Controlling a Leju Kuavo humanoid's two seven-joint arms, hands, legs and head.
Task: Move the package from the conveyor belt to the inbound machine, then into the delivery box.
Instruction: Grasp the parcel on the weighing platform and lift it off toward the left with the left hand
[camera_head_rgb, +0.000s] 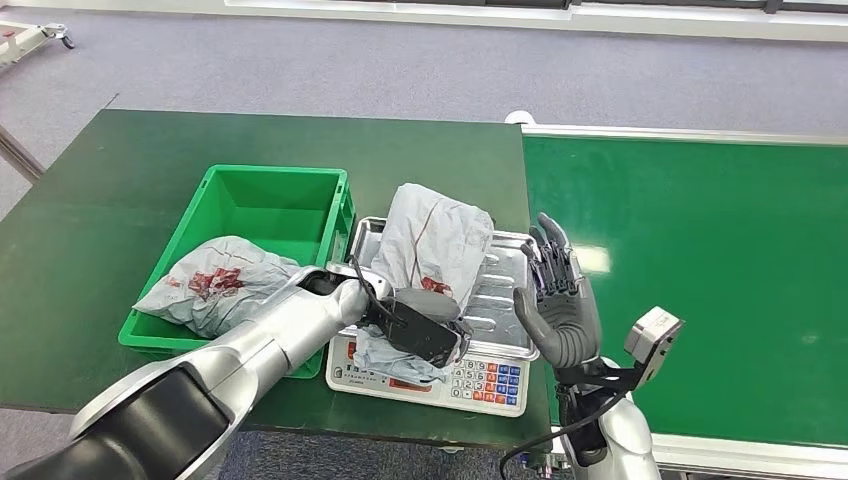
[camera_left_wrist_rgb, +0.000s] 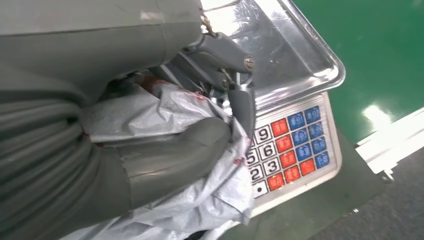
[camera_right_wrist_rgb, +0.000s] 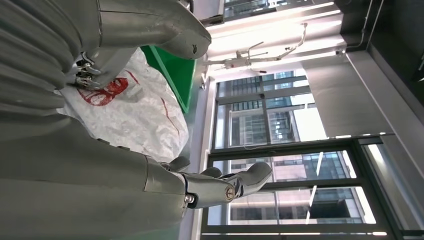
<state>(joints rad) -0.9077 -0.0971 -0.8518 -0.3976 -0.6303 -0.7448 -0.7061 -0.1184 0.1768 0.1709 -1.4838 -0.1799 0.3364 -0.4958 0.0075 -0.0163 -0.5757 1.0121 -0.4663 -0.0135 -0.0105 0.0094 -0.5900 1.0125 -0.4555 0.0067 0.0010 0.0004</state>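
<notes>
left hand: the left hand (camera_head_rgb: 425, 330) is clamped on the near, lower end of the grey package (camera_head_rgb: 432, 245); in the left wrist view the thumb and fingers (camera_left_wrist_rgb: 243, 107) press crumpled plastic (camera_left_wrist_rgb: 150, 115) between them.
package: it sits on the steel tray (camera_head_rgb: 505, 300) of the scale (camera_head_rgb: 495, 385), which I take to be the inbound machine, with its near end drooping over the front onto the keypad (camera_left_wrist_rgb: 292, 145).
long axis: it runs away from the left hand, from the gripped end up and back toward the far edge of the tray; most of the bag lies beyond the fingers.
right hand: the right hand (camera_head_rgb: 560, 300) is raised just beside the tray on its outer side, palm turned toward the package, fingers spread and holding nothing.
nearer hand: the left, already on the bag; the right is beside it but not touching.
green box: the box (camera_head_rgb: 250, 205) lies to the outer side of the left hand, touching or nearly touching the scale, with another package (camera_head_rgb: 215, 280) resting in its near end.
coming move, as I judge it: lift and carry sideways across the box wall, with the free far end likely to sag and drag on the rim.
</notes>
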